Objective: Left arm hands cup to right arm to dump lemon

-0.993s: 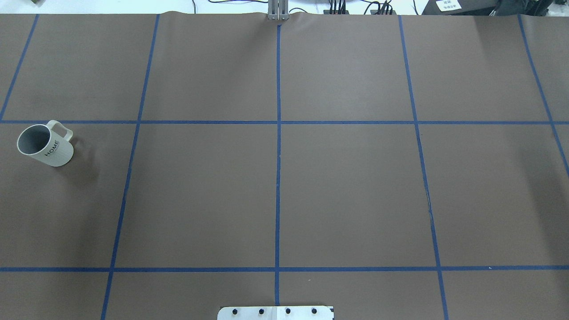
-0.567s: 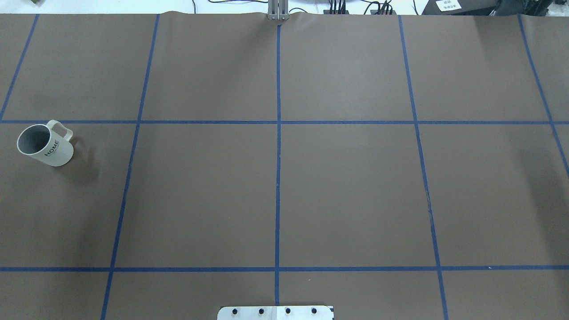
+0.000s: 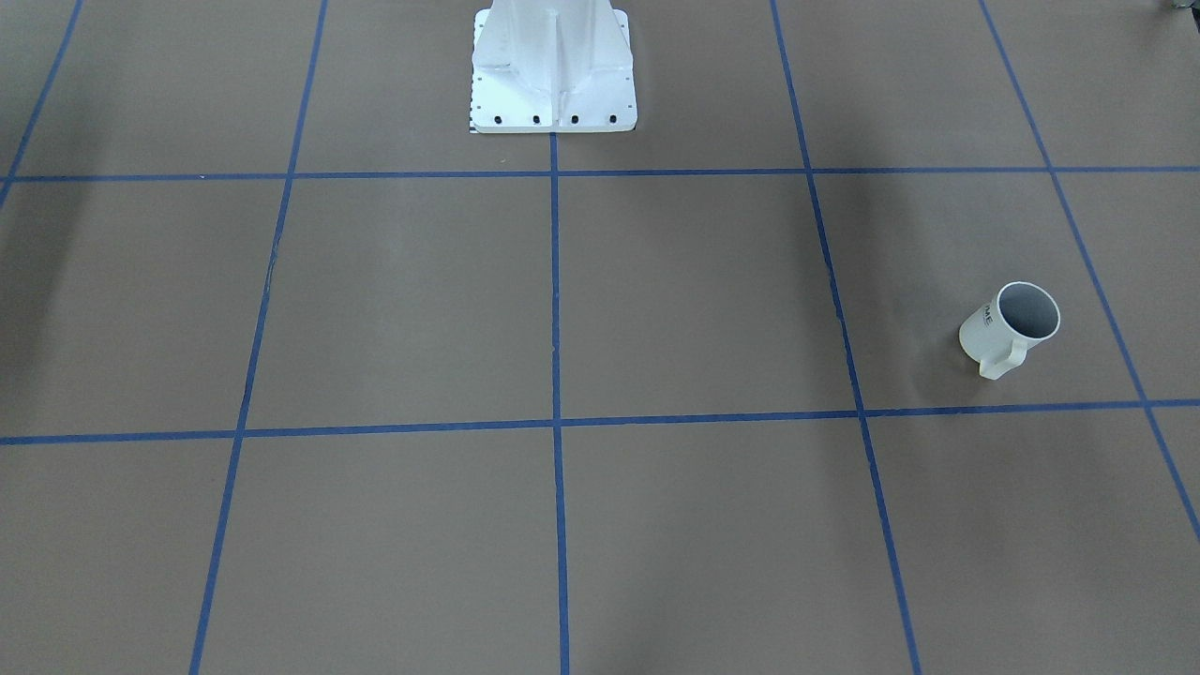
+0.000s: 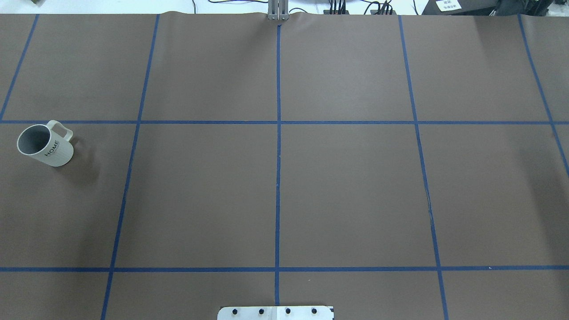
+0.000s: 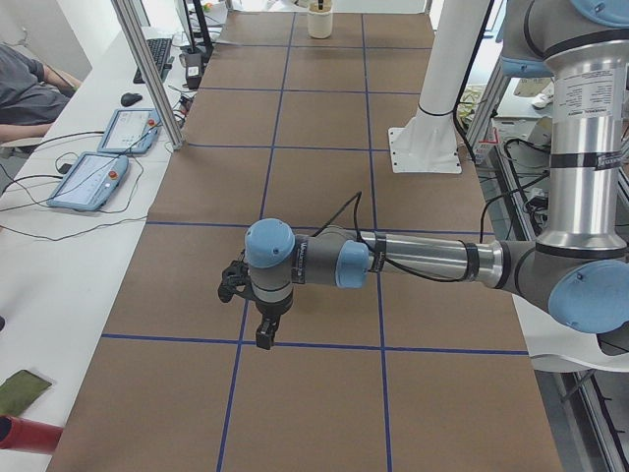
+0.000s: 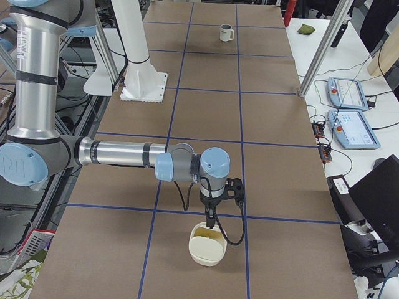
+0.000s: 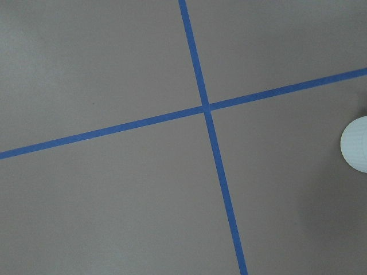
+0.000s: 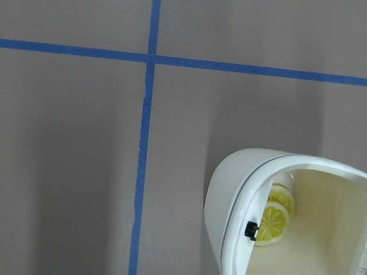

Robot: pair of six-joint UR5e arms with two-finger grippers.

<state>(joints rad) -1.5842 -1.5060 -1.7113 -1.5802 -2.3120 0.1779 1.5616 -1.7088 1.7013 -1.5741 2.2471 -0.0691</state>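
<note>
Showing bowl (image 8: 229,189) w/ 2 lemon slices (image 8: 270,220).

Brown table (image 4: 346,191) gridded with blue tape (image 4: 278,178); white side desk (image 5: 49,246) with two tablets (image 5: 88,182).

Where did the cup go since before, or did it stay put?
No, it has not moved. In the overhead view the cup stays just below the same blue tape line, handle toward it.

Brown table (image 4: 355,191), blue tape grid (image 4: 278,178)
</note>
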